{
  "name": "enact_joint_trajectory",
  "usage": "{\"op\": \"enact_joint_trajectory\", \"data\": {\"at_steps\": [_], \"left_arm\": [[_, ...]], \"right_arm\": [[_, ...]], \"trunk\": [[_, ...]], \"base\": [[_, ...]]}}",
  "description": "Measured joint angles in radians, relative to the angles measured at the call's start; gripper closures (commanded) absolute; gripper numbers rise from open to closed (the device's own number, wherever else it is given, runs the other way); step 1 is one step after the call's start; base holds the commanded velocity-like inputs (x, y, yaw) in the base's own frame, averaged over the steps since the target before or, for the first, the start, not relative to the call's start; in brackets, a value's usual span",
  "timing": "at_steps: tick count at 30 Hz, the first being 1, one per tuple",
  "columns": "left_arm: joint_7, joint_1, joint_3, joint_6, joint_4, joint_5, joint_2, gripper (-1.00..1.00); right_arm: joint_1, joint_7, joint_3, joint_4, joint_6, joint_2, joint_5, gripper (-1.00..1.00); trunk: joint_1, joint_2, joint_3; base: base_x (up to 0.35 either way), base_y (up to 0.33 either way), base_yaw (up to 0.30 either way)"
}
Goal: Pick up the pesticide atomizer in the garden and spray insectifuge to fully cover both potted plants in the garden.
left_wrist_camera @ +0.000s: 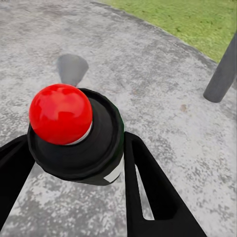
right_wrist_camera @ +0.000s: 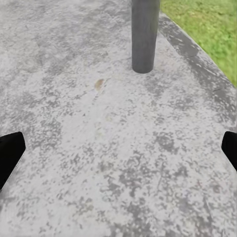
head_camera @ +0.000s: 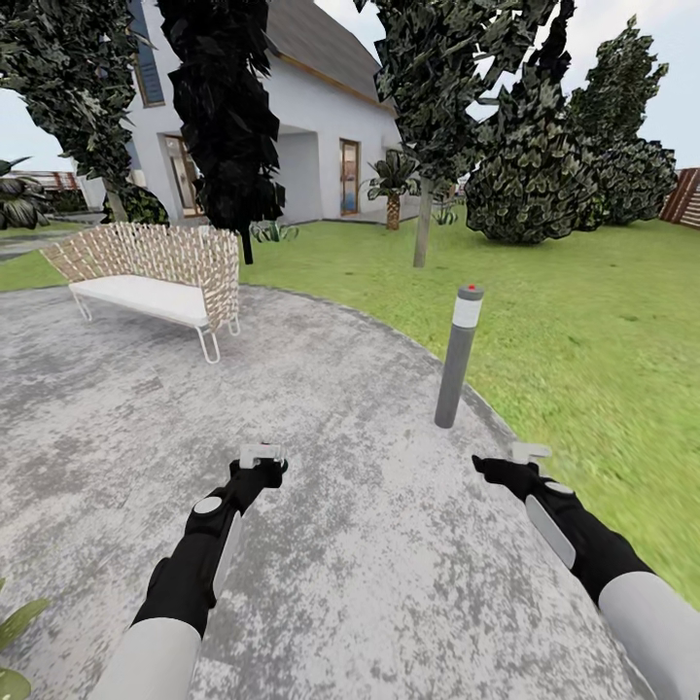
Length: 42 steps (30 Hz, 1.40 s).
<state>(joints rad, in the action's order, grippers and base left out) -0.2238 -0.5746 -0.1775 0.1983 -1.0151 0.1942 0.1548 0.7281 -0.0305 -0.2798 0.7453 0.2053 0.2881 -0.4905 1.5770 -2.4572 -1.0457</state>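
we stand on the round mottled-grey paved patio (head_camera: 389,583) of the garden, with both arms extended forward over the paving. in the left wrist view, the left gripper (left_wrist_camera: 74,163) is closed on the pesticide atomizer (left_wrist_camera: 79,143): the two black fingers (left_wrist_camera: 148,187) press against either side of its dark body, and its head with the red dot (left_wrist_camera: 60,113) points toward the camera. a strip of the white label (left_wrist_camera: 116,174) shows at the edge of the bottle. in the head view, the left gripper (head_camera: 261,459) sits above the paving with a white part of its own near its tip. the right gripper (head_camera: 515,462) is spread apart and holds nothing; in the right wrist view its two black fingertips (right_wrist_camera: 10,153) sit at opposite edges with bare paving between them. a grey bollard lamp (head_camera: 457,358) with a red-dotted top stands upright at the patio edge, just ahead of the right gripper, and its post (right_wrist_camera: 144,34) appears in the right wrist view as well. the green lawn (head_camera: 583,321) borders the patio on the right. a wicker seat (head_camera: 156,277) with a white cushion stands on the far left of the patio. trees (head_camera: 224,107) and a white house (head_camera: 321,126) lie beyond.
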Motion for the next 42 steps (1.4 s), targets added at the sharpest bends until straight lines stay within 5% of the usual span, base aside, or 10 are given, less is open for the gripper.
{"op": "enact_joint_trajectory", "data": {"at_steps": [17,42], "left_arm": [[0.000,0.000,0.002,0.002,0.000,-0.002,0.000,1.00],[0.000,0.000,0.002,0.002,0.000,-0.002,0.001,1.00]], "right_arm": [[0.000,0.000,-0.001,0.005,0.000,0.000,0.001,-1.00],[-0.001,0.000,-0.002,0.004,0.000,0.000,0.003,-1.00]], "trunk": [[-0.001,0.000,0.018],[0.000,0.000,0.018]], "base": [[0.221,0.000,0.010],[0.198,0.000,0.216]]}}
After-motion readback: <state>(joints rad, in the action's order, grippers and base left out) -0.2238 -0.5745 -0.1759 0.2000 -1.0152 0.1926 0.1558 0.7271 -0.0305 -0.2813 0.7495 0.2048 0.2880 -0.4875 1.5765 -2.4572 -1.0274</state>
